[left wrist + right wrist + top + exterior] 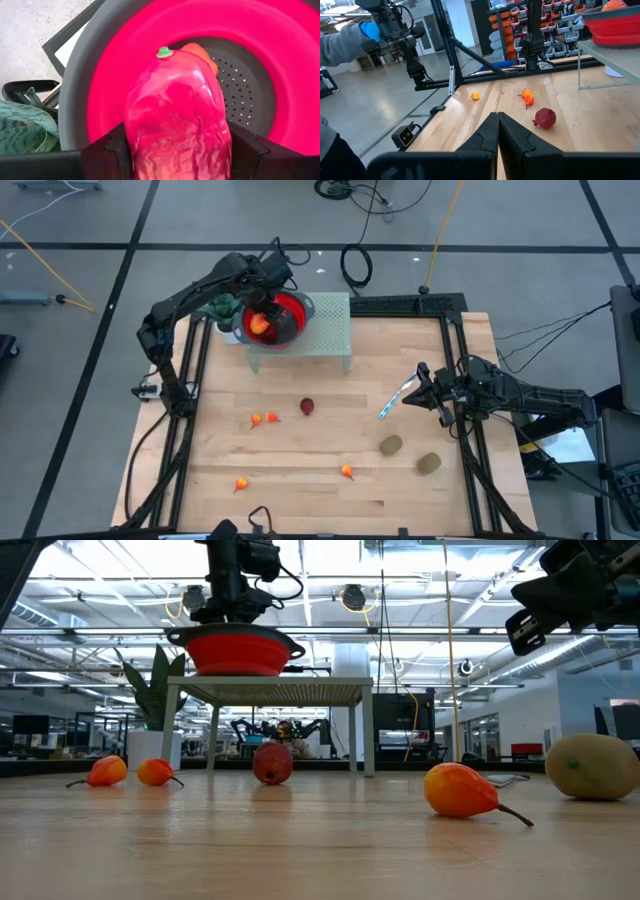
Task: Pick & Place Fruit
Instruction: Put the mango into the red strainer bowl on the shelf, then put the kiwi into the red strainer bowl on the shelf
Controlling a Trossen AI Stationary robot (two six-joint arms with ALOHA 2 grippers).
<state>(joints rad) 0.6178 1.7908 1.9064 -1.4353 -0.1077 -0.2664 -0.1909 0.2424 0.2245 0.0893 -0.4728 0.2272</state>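
Observation:
My left gripper (177, 150) points down into the red bowl with the grey rim (290, 315) and is shut on a big red-orange oval fruit (175, 110). The bowl stands on a small pale green stand (330, 330) at the table's far side. An orange piece (204, 54) lies in the bowl behind the oval. On the wood lie a dark red fruit (307, 407), several orange pieces (264, 419) and two brownish-green ovals (390, 445). My right gripper (422, 378) waits shut at the table's right, beside the blue-and-white stick (393, 400). My left gripper pinches the oval fruit's two long sides (134, 145) between its two fingers (112, 152), at the end away from the green stem knob (164, 52). The fingers come from above, slanting down. The fruit hangs stem end down inside the bowl; whether it touches the bowl, I cannot tell.
A green plant (20, 125) stands next to the bowl on the stand's left. Black frame rails (180, 380) run along the table's left and right sides. A person's grey sleeve and blue glove (355, 35) show beyond the table's near side. Cables lie on the floor behind.

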